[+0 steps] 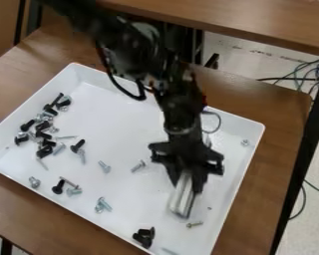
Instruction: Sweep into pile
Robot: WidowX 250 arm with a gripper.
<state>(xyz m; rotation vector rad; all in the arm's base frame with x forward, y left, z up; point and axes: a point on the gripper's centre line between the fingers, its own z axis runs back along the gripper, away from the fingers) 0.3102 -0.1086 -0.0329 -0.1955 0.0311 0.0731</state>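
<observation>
The gripper (188, 180) hangs over the right part of the white tray (125, 124), shut on a pale grey-white sweeping tool (182, 201) that points down toward the tray floor. Black and silver screws lie in a loose cluster (44, 133) along the tray's left side. Others are scattered: a silver screw (138, 166) left of the gripper, a black one (58, 187) at the lower left, silver ones (103, 204) near the front, and a small screw (194, 224) just below the tool. A black clump (145, 237) sits by the front edge.
The tray rests on a brown wooden table (282, 119), its raised walls enclosing the work area. One small silver screw (244, 143) lies near the tray's right wall. Another brown tabletop (248, 19) stands behind, and cables (308, 69) run over the floor at right.
</observation>
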